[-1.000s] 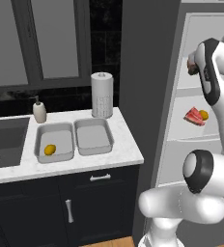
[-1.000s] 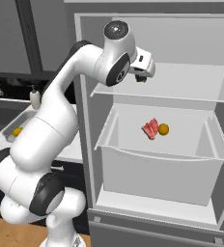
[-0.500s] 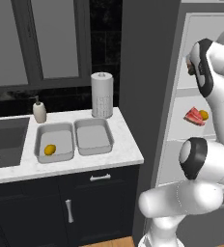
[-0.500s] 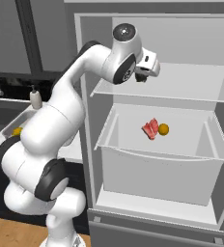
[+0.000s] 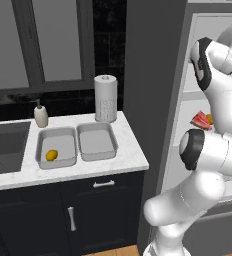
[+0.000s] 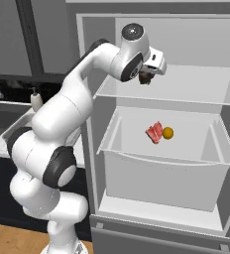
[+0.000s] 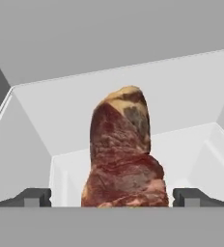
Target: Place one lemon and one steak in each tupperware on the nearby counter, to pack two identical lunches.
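The pincer [image 6: 146, 78] hangs inside the open white fridge above its upper shelf, jaws spread wide with a marbled red-brown steak [image 7: 123, 157] between the two dark tips; whether the tips press it I cannot tell. Below, on the lower fridge shelf [image 6: 161, 171], a second red steak [image 6: 154, 132] lies just beside an orange-yellow lemon [image 6: 168, 133]. On the white marble bench [image 5: 133, 160] sit two grey tupperware trays: the left tray [image 5: 56, 147] holds a yellow lemon [image 5: 51, 155], next to the right tray [image 5: 96, 141].

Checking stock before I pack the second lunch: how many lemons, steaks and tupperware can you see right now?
Lemons: 2
Steaks: 2, one between the jaws
Tupperware: 2
Total: 6
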Controlling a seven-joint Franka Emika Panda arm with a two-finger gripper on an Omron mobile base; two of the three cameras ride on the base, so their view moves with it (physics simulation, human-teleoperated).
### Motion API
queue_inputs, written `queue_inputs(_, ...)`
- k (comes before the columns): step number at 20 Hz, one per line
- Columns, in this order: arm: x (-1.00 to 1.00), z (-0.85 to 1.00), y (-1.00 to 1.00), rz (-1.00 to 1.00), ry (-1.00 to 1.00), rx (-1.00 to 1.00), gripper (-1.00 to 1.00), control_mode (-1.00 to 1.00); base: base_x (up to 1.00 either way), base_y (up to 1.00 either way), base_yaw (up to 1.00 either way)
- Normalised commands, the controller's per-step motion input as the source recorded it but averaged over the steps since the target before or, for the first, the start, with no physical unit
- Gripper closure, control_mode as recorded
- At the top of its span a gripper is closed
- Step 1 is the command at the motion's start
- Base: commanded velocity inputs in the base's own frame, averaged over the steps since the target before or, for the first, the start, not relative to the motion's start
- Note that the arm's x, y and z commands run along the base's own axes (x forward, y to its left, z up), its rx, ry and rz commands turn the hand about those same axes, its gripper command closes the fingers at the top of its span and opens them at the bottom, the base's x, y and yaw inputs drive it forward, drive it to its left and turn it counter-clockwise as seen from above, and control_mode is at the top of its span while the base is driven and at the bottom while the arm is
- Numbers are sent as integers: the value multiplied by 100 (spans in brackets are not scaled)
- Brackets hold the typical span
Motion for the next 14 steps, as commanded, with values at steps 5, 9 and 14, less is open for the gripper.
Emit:
queue_inputs(5, 26, -6, -9, 0, 0, 2, -100, -100, 0, 0, 0)
queue_inputs(9, 12, -15, -11, 0, 0, 6, -100, -100, 0, 0, 0)
queue_inputs(14, 23, -36, 4, 0, 2, 6, 100, -100, 0, 0, 0)
